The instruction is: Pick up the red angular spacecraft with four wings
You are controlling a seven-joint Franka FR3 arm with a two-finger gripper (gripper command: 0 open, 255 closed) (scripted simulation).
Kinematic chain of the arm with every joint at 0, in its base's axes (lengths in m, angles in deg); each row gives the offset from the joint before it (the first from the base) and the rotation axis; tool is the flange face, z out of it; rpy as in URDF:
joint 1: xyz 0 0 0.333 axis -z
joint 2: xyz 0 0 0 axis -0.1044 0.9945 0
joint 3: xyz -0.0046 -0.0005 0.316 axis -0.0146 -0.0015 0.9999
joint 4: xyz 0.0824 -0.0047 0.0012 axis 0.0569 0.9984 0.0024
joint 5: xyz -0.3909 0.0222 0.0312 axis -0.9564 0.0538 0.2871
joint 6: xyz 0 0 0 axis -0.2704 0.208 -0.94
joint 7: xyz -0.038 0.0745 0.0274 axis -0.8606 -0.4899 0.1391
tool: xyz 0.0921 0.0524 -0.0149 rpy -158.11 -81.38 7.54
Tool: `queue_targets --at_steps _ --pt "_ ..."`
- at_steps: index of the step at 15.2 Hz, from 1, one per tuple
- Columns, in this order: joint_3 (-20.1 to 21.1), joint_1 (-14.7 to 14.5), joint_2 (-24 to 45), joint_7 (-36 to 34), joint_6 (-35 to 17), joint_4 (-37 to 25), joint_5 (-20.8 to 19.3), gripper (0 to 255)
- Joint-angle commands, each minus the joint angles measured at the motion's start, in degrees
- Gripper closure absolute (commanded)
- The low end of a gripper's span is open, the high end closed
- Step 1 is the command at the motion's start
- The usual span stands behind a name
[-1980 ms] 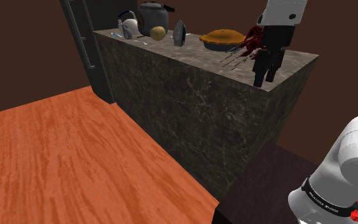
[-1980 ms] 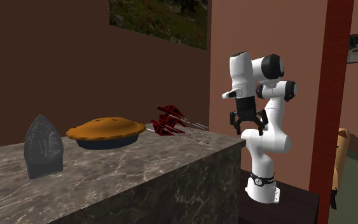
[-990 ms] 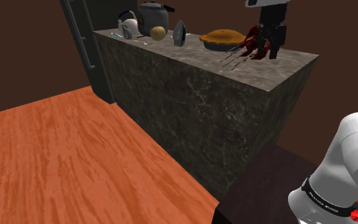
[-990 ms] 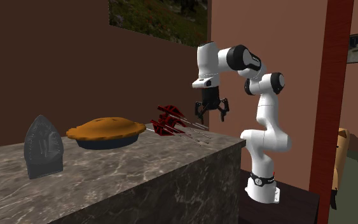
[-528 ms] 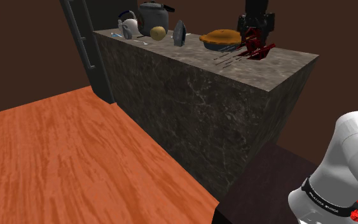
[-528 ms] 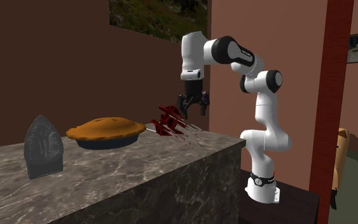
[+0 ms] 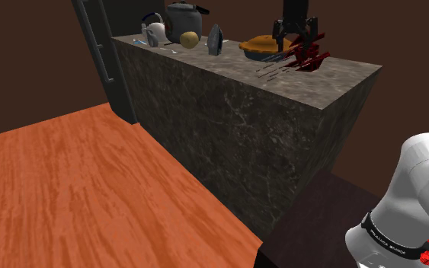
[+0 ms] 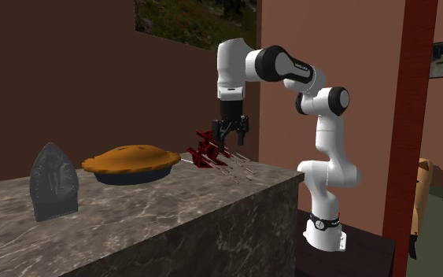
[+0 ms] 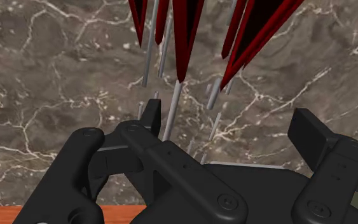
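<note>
Gripper [image 8: 233, 130] hangs above the spaceship [image 8: 210, 149], pointing down at the counter [image 8: 172, 208]. The fingers [image 9: 151, 116] are spread wide and grasp nothing. In the wrist view the ship's thin grey rods lie in the gap below them, untouched.

The ship sits on the counter top near the arm's end, just beside the pie [image 8: 129, 163]. An iron [image 8: 53, 182] stands further along.

Judgement: the hand is lined up over the nose end for a top-down grasp, and the descent is not yet made.

Ship: dark red, glossy, with sharp flat blades fanning out (the wings). The rods look slender and poor to pinch. Counter: mottled grey-brown stone with pale veins. Pie: smooth orange dome in a dark dish.
</note>
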Motion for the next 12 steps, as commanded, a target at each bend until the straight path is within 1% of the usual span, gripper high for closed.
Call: queue_targets --at_steps 1,2,4,5,12 --pt "0.1 0.0 -0.8 -0.4 -1.8 2.5 -0.4 0" --pt "0.2 0.0 -1.2 -0.7 -3.0 4.1 -0.6 0" --pt "0.2 0.0 -1.2 -0.7 -3.0 4.1 -0.6 0" --pt "0.2 0.0 -1.2 -0.7 -3.0 4.1 -0.6 255" --pt "0.2 0.0 -1.3 -0.7 -3.0 4.1 -0.6 255"
